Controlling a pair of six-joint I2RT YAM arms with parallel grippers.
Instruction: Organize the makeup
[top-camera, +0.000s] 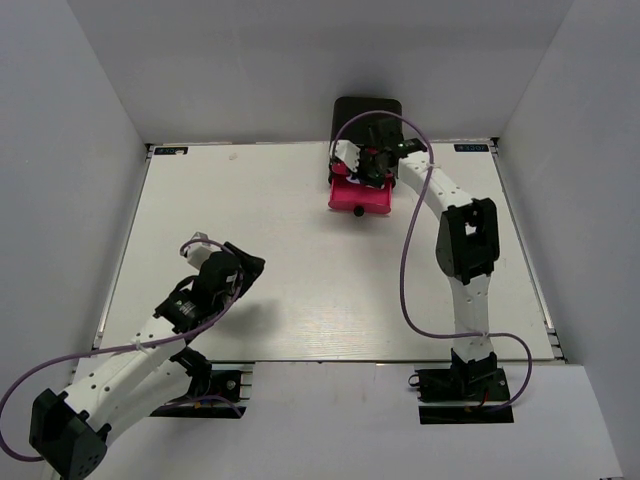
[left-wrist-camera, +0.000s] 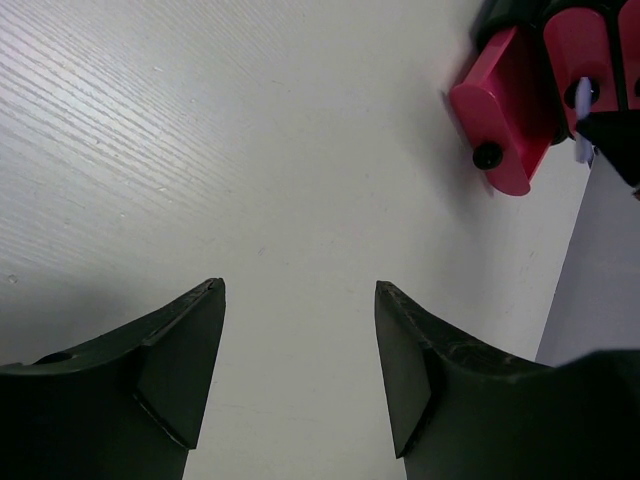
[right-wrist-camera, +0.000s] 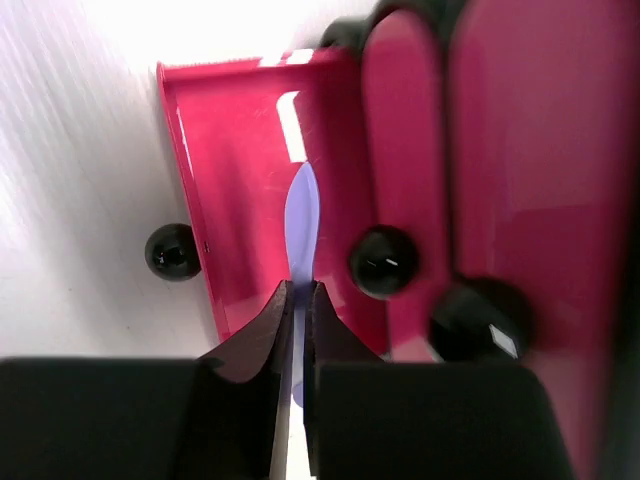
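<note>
My right gripper (right-wrist-camera: 300, 290) is shut on a thin purple stick of makeup (right-wrist-camera: 301, 215), whose tip hangs over the pulled-out pink drawer (right-wrist-camera: 235, 150). From above, this gripper (top-camera: 372, 160) sits at the table's far edge, right above that open drawer (top-camera: 360, 197). My left gripper (left-wrist-camera: 300, 290) is open with only bare table between its fingers. It hovers low over the near left of the table (top-camera: 252, 268), far from the drawer (left-wrist-camera: 505, 110).
The black box (top-camera: 367, 110) with pink drawers stands against the back wall. Its open drawer has a black knob (right-wrist-camera: 170, 250); two shut drawers beside it show knobs (right-wrist-camera: 383, 262). White walls close in the table (top-camera: 300, 260) on three sides.
</note>
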